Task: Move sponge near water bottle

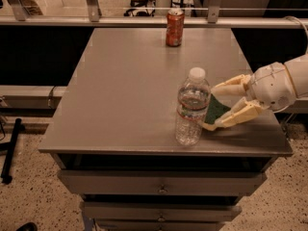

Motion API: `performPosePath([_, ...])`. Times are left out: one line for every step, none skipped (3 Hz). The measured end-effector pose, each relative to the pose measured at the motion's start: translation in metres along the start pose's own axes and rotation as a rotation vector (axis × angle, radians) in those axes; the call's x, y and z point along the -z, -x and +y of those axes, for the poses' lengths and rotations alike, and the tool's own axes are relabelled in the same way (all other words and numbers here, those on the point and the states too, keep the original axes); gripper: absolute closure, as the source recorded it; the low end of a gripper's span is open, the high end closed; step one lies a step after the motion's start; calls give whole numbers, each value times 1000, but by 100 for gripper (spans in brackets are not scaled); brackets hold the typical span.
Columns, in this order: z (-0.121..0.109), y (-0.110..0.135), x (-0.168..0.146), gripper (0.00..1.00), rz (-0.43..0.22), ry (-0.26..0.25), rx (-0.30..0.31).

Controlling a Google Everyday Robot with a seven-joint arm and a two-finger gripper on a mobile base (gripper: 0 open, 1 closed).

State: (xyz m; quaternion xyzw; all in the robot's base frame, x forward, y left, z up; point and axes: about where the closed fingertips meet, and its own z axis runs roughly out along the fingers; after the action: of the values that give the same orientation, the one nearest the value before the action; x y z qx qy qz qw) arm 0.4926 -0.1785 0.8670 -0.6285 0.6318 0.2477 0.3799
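I have the gripper over the right front of the table, its fingers pinching the sponge. The sponge sits just beside the upright bottle. A can stands well apart, at the far edge.
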Motion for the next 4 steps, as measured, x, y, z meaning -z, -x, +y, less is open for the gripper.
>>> performPosePath([-3, 0, -4, 64, 4, 1, -1])
performPosePath([-3, -1, -5, 41, 7, 3, -5])
performPosePath([-3, -1, -5, 17, 11, 5, -7])
performPosePath([-2, -3, -2, 0, 19, -1, -11])
